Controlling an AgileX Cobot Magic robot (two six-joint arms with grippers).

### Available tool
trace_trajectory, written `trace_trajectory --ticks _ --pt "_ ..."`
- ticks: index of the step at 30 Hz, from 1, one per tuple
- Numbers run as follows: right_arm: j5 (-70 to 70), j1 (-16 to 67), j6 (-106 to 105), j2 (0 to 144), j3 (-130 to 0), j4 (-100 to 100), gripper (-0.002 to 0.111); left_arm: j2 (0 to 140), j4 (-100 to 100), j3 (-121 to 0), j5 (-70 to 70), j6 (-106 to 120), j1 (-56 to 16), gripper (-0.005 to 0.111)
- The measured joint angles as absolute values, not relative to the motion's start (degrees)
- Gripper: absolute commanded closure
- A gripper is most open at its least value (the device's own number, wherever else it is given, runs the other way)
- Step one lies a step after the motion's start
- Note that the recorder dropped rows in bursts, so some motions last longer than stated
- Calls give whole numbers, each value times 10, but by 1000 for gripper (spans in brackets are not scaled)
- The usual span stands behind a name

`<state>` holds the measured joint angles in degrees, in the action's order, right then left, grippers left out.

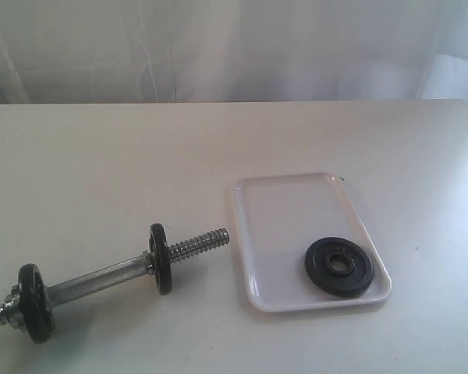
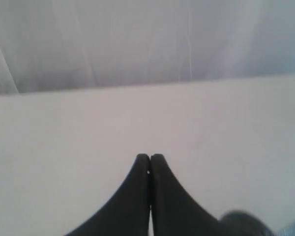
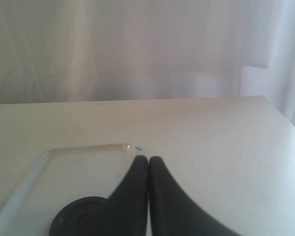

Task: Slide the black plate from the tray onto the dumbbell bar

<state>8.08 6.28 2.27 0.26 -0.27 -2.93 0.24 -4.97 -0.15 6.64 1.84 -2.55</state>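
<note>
The black plate [image 1: 338, 266] lies flat in the near right corner of the white tray [image 1: 285, 206]. Left of the tray, the chrome dumbbell bar [image 1: 101, 279] rests on the table, its bare threaded end [image 1: 199, 244] pointing at the tray. Two black discs [image 1: 161, 258] [image 1: 35, 302] sit on the bar. Neither gripper shows in the exterior view. My right gripper [image 3: 148, 159] is shut and empty, high over the table on the tray's near side, with the black plate [image 3: 81, 216] partly hidden behind one finger. My left gripper [image 2: 150, 157] is shut and empty over bare table.
A white curtain [image 1: 234, 47] hangs behind the table's far edge. The table's right edge [image 3: 285, 118] shows in the right wrist view. A dark blurred shape [image 2: 243, 223] sits at the corner of the left wrist view.
</note>
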Motion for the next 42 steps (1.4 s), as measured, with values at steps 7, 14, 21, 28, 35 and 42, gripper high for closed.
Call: trace_trajectory --ticks 7,14,21,28,35,42 --pt "81 63 23 3 -3 -29 108 2 -50 -2 352 18 -25 107" --pt "81 63 23 3 -3 -29 108 2 -19 -2 428 -222 -25 107" --pt "81 63 23 3 -3 -29 108 6 21 -46 388 -362 -25 107" --pt "81 63 23 3 -3 -29 108 219 77 -260 292 -285 -25 107" --pt "81 63 23 3 -3 -29 108 520 249 -486 0 -253 -25 107" --pt "81 63 23 3 -3 -29 108 719 161 -599 -258 -79 -50 107"
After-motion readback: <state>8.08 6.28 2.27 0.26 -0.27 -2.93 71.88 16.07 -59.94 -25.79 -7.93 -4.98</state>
